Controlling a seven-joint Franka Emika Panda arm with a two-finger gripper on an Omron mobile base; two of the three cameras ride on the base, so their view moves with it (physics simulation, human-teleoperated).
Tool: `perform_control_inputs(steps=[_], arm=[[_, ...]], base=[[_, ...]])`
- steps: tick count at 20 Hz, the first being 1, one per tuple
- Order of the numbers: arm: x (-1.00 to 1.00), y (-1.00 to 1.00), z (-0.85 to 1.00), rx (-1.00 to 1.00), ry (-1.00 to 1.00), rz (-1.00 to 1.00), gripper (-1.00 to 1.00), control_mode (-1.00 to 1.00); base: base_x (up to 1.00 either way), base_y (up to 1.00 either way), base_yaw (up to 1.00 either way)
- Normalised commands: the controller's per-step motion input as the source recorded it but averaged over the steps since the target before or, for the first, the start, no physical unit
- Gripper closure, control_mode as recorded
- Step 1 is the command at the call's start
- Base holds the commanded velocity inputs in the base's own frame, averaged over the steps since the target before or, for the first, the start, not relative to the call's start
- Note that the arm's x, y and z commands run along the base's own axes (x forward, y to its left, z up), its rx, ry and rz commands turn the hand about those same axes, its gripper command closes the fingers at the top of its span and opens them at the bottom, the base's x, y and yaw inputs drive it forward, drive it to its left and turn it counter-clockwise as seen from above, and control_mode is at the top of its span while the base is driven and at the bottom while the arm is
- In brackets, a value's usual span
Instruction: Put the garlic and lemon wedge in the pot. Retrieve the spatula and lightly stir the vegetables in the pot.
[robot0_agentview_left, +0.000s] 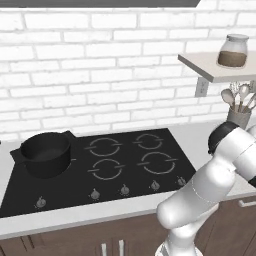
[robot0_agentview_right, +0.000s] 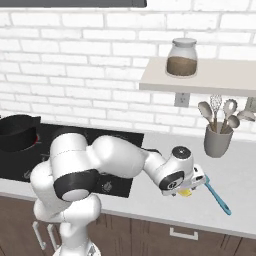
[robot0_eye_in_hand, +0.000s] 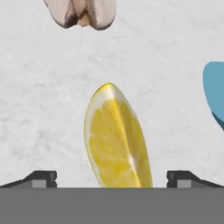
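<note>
Two dark fingertips (robot0_eye_in_hand: 43, 178) of the claw (robot0_eye_in_hand: 112, 179) stand wide apart at the bottom of the hand view, open and gripping nothing, with the lemon wedge (robot0_eye_in_hand: 117, 140) lying on the counter between them, touching neither; its lower end is cut off at the bottom of that view. Beyond the wedge, the garlic (robot0_eye_in_hand: 81, 12) lies apart from it, its far part cut off by the top edge. A rounded teal end of the spatula (robot0_eye_in_hand: 215, 94) enters from the right edge, the remainder out of frame. In the right base view the hand hides most of the wedge, leaving a small yellow sliver below the wrist; the garlic cannot be made out there. The spatula's handle runs from beside the hand toward the counter's front edge. Bare counter (robot0_agentview_right: 240, 170) lies open to the right of the hand and back toward the utensil holder (robot0_agentview_right: 218, 141) near the wall. The pot (robot0_agentview_left: 45, 152) sits on the rear left burner of the cooktop (robot0_agentview_left: 145, 170), well apart from the hand; its contents cannot be judged.
</note>
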Motion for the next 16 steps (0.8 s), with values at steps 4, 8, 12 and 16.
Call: perform_control_inputs(steps=[4,8,12,16], arm=[[0.17,0.00,-0.23,0.01,0.06,0.03,-1.00,-1.00],[0.14,0.06,-0.25,0.01,0.07,0.02,-1.00,-1.00],[0.13,0.23,-0.28,0.00,0.09,0.01,1.00,-1.00],[-0.01,0.31,-0.20,0.00,0.01,0.00,1.00,-1.00]], base=[[0.00,0.00,0.00],[0.00,0.00,0.00],[0.00,0.00,0.00],[0.00,0.00,0.00]])
